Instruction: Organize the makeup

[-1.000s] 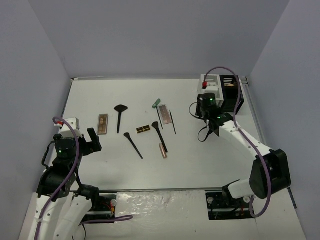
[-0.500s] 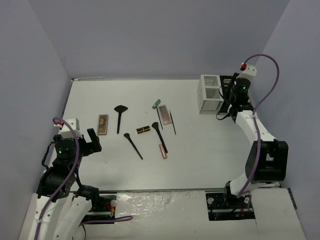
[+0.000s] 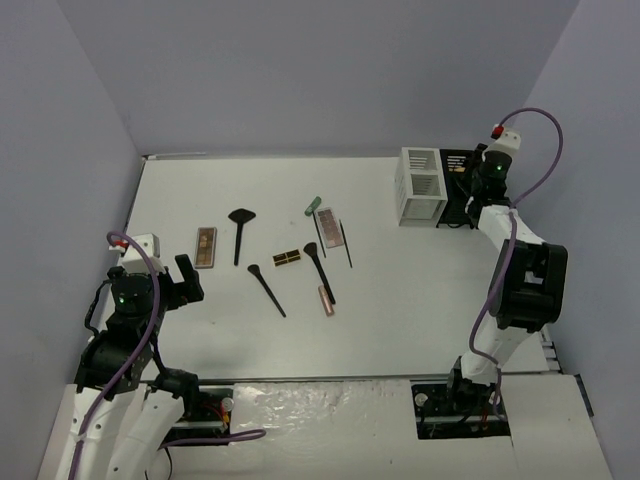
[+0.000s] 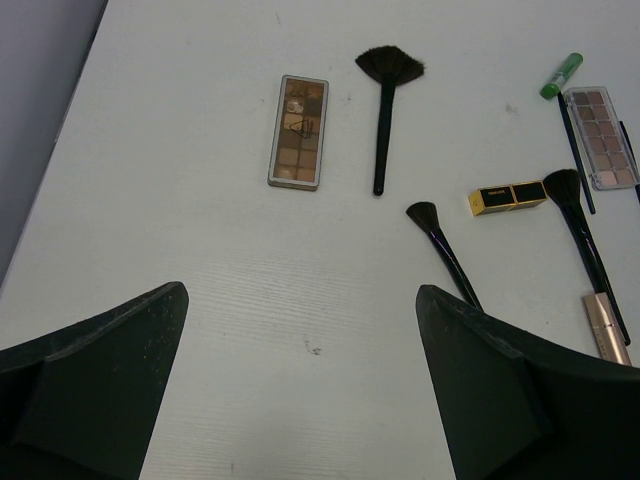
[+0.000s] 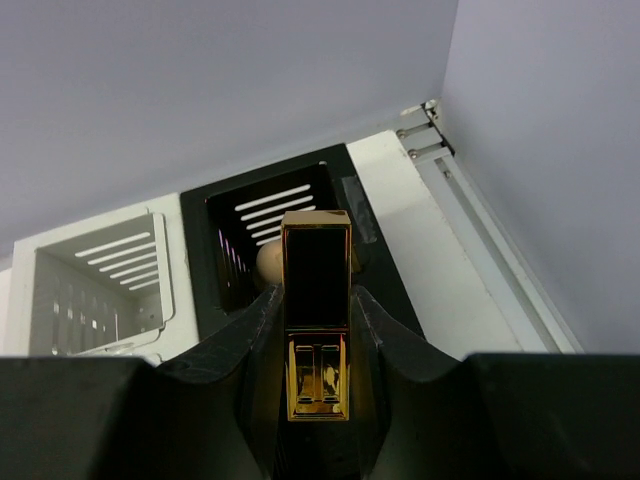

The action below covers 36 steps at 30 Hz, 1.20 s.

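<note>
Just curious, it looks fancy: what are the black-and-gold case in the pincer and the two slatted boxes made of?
Black-gold case: probably glossy plastic with shiny gold trim, metal or metallised; its faces reflect light. White box and black box: likely matte moulded plastic, given even colour and clean-cut slats.

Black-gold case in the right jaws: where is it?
In the right wrist view, the black-gold case sits clamped in the jaws, at the far-right black organizer box.
</note>
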### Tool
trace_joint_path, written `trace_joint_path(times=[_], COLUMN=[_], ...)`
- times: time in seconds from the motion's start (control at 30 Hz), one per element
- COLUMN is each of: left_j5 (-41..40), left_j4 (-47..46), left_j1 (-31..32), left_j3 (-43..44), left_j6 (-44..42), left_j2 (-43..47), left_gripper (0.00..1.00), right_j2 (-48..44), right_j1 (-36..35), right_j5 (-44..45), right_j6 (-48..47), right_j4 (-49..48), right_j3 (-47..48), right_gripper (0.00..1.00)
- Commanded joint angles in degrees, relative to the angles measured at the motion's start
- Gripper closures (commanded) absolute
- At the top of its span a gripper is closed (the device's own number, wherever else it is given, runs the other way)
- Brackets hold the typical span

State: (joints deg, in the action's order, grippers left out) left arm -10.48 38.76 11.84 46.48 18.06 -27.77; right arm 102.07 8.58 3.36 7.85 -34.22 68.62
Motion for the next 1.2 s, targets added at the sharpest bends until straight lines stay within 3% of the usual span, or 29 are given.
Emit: trace_joint_path(times=[0.0,0.13,0.3,0.5,0.67,0.83,0.93,1.17], left_j5=[-0.5,-0.4,-0.3,-0.2,-0.1,0.5,1.0,2.5], left_j4=[-2.6,-2.5,-2.4,-2.5,-2.4,-2.6,-2.8,-2.9], left_j1=[-0.5,-0.5,-0.5,-0.5,-0.5,-0.5,-0.5,-0.5], left_j3=[1.4,1.4,1.4,1.4,1.3,1.2,1.2,1.2], left_j6=[0.2,0.1,0.2,0.2,0.2,0.1,0.0,-0.1], left_j2=[-1.5,-1.5,-1.4,-0.9,-0.6,-0.6,-1.0,-2.1], left_gripper=[0.03,0.03,0.03,0.03,0.03,0.03,0.03,0.03], right_j2=[1.0,1.9,1.4,-1.6,-6.6,-14.2,-18.3,-22.1], right_j1=[0.3,0.4,0.4,0.4,-0.2,-4.1,-9.5,-23.8], right_j5=[-2.7,-3.6,-4.6,-4.9,-4.4,-2.2,-1.3,-13.5], right_j6=[0.0,-0.1,-0.5,0.4,1.9,1.6,-0.2,-2.8], right_j4=[-6.6,-7.4,-7.8,-7.5,-5.2,6.3,15.9,26.1], right_j3=[2.8,1.5,-0.5,-2.4,-4.0,-2.4,-0.6,-3.0], right_gripper=[0.97,0.93,0.70,0.51,0.47,0.47,0.46,0.39])
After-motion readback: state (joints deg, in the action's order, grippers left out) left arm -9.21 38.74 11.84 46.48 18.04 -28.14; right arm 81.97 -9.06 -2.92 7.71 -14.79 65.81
